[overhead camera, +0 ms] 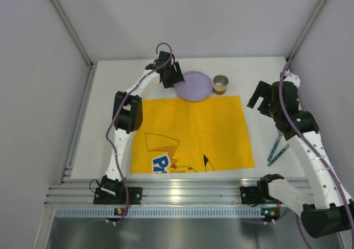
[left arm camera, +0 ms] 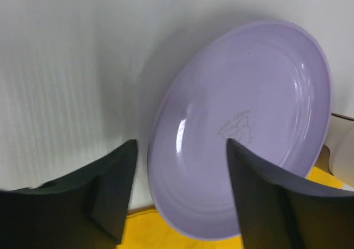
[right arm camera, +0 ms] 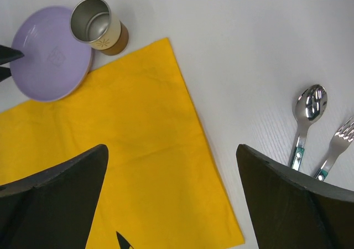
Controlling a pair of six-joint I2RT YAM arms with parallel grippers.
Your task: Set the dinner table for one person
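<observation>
A purple plate (overhead camera: 194, 86) lies at the far side of the white dinner table (overhead camera: 102, 116), its near rim over the far edge of the yellow cartoon mat (overhead camera: 191, 133). My left gripper (overhead camera: 172, 75) is open and low over the plate's left rim. In the left wrist view the plate (left arm camera: 249, 105) fills the space between the fingers of the gripper (left arm camera: 182, 174). A metal cup (overhead camera: 220, 84) stands right of the plate. A spoon and fork (overhead camera: 278, 149) lie right of the mat. My right gripper (overhead camera: 260, 100) is open and empty, raised over the mat's right edge (right arm camera: 171, 177).
In the right wrist view the cup (right arm camera: 97, 25), plate (right arm camera: 50, 55), spoon (right arm camera: 305, 119) and fork (right arm camera: 337, 141) all show. Grey enclosure walls (overhead camera: 44, 50) surround the table. An aluminium rail (overhead camera: 182, 193) runs along the near edge.
</observation>
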